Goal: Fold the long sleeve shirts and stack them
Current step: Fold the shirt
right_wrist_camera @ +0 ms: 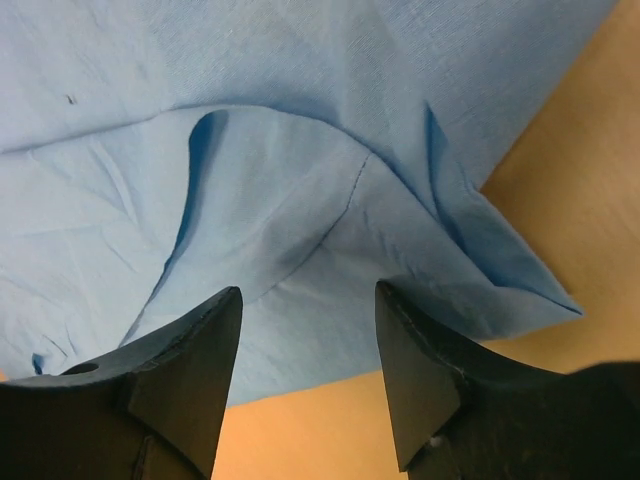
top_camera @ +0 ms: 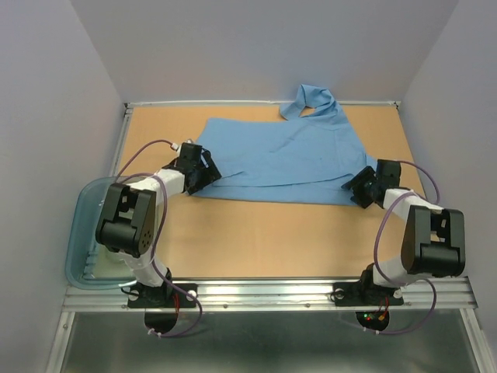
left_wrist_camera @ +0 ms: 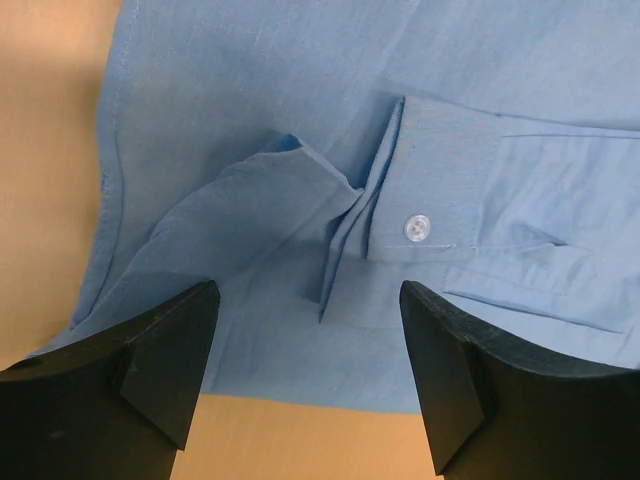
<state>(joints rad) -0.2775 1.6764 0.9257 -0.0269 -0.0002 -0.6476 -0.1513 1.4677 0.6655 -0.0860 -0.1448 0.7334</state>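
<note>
Light blue thin cloth button-front long sleeve shirt [top_camera: 287, 159] lay spread over far half of tan wooden table [top_camera: 256, 233]. The left gripper [top_camera: 205, 172] and right gripper [top_camera: 359, 188] were at the shirt's near corners, fingers apart, gripping nothing.

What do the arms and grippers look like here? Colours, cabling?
Left arm and right arm: white links, bulky black joint housings, a thin purple cable looping along each. Left gripper and right gripper: matte black, two wedge-shaped fingers. Silver base rail.
</note>
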